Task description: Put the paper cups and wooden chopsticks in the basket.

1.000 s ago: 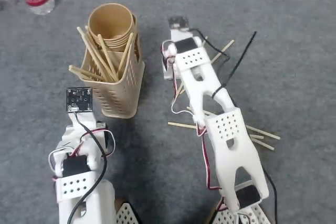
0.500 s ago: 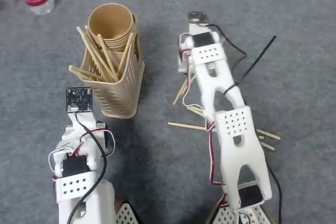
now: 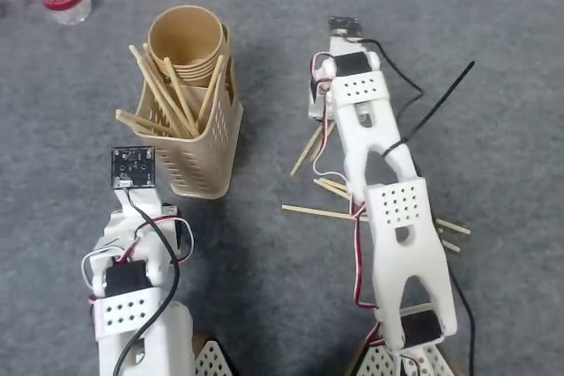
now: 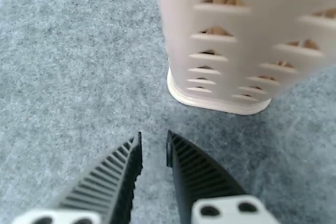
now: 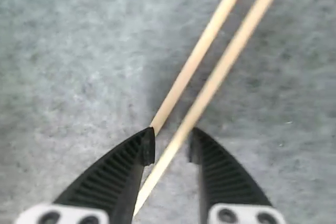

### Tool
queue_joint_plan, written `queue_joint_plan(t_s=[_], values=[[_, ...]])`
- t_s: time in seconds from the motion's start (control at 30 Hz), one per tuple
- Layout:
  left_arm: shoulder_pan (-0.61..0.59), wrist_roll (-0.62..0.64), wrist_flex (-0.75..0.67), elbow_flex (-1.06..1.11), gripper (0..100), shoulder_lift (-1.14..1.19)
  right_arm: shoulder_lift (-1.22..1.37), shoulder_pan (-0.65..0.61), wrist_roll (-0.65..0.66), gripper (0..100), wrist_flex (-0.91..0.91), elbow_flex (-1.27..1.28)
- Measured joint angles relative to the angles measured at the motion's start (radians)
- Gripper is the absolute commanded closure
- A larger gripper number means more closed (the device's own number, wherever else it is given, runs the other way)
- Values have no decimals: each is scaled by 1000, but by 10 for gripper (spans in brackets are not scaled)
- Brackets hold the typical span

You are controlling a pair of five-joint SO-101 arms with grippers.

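chopstick pickup in hand: the open right end effector [image 5: 171, 132] straddles a wooden chopstick [image 5: 208, 95] on the worktop [image 5: 63, 51], well apart from the basket [image 3: 207, 160] of paper cups [image 3: 185, 37]; it should next close squarely and lift; left end effector [image 4: 154, 136] rests slightly open.

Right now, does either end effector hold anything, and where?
Nothing is clamped. The right end effector is open astride one chopstick near its middle; left end effector empty.
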Motion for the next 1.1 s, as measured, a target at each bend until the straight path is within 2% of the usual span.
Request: queue_joint_plan(t_s=[0.1,0.4,0.63,1.1], values=[[0,0,0,0,930,0,0,-2,0,708,0,0],[0,0,0,0,930,0,0,0,0,753,15,-14],[0,0,0,0,930,0,0,0,0,757,112,-245],[0,0,0,0,930,0,189,-43,0,757,41,-313]])
